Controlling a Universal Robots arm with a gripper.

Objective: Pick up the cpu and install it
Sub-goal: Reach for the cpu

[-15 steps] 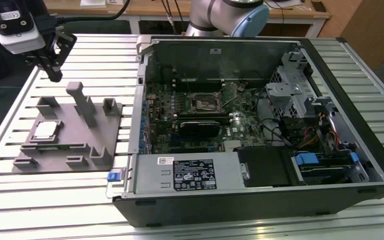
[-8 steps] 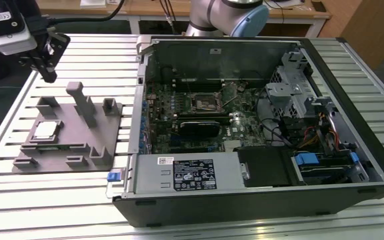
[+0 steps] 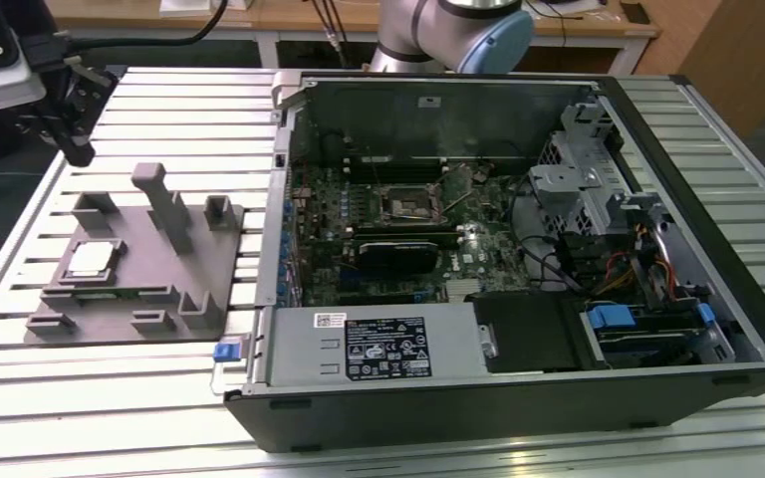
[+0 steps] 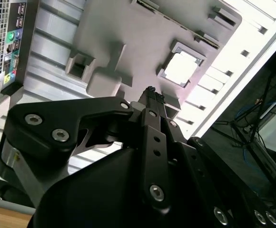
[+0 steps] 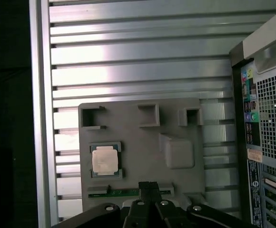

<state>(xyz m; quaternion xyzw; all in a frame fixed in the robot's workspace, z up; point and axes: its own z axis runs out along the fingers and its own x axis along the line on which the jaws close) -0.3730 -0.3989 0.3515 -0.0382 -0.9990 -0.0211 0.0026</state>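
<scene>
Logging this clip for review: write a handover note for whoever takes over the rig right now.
Gripper: shut and empty, above the grey fixture plate, apart from the cpu.
cpu: lies flat in its recess on the plate, untouched.
Socket inside the open computer case: no cpu in it.
Done: nothing yet.
Left: both the pick-up and the install.

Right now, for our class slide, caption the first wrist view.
Gripper hovers near the grey fixture plate; cpu rests in its pocket.
</scene>
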